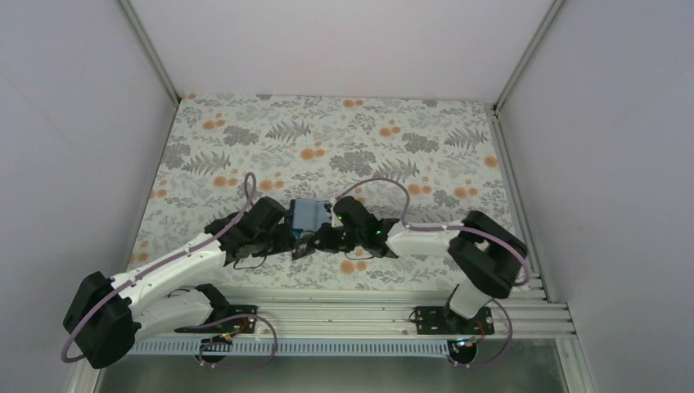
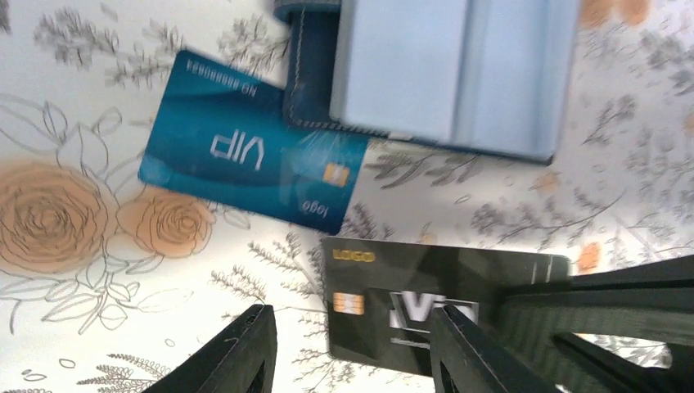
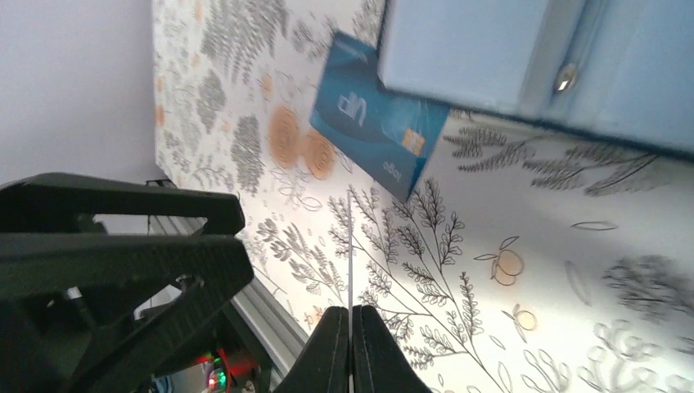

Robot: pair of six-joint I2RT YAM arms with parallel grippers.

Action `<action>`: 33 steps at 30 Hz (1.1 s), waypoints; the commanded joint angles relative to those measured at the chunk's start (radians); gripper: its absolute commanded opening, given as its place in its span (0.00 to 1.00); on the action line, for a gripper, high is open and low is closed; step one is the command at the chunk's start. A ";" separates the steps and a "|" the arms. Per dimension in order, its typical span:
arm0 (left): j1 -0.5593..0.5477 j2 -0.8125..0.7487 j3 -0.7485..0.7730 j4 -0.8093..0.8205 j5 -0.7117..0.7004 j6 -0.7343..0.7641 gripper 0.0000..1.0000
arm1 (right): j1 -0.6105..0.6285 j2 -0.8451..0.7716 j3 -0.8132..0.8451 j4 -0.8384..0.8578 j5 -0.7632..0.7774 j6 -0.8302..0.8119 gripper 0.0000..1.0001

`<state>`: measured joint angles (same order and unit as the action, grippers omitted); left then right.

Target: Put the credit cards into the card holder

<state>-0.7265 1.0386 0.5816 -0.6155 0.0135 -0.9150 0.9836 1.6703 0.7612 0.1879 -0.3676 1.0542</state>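
Right wrist view: right hand [image 3: 349, 319] clamps a black card [image 2: 393, 278] edge-on. Left hand [image 2: 352, 321] stands parted near the card holder [image 2: 409, 65].

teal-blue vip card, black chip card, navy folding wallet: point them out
teal-blue VIP card [image 2: 237, 150], left wrist view, lettering
black chip card [image 2: 393, 278], left wrist view, middle
navy folding wallet [image 2: 442, 74], left wrist view, inner panel
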 commanded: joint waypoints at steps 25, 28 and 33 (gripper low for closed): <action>0.102 -0.031 0.401 0.110 0.227 0.575 0.52 | -0.513 -0.313 0.083 -0.338 -0.614 -0.670 0.04; 0.104 -0.005 0.483 0.073 0.309 0.671 0.52 | -0.513 -0.301 0.092 -0.334 -0.685 -0.708 0.04; 0.103 0.048 0.556 0.035 0.455 0.794 0.52 | -0.511 -0.310 0.096 -0.295 -0.802 -0.743 0.04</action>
<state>-0.6281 1.0473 1.0962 -0.5545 0.2924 -0.2787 0.4751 1.3651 0.8272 -0.1291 -1.0172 0.3790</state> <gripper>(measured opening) 0.521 0.045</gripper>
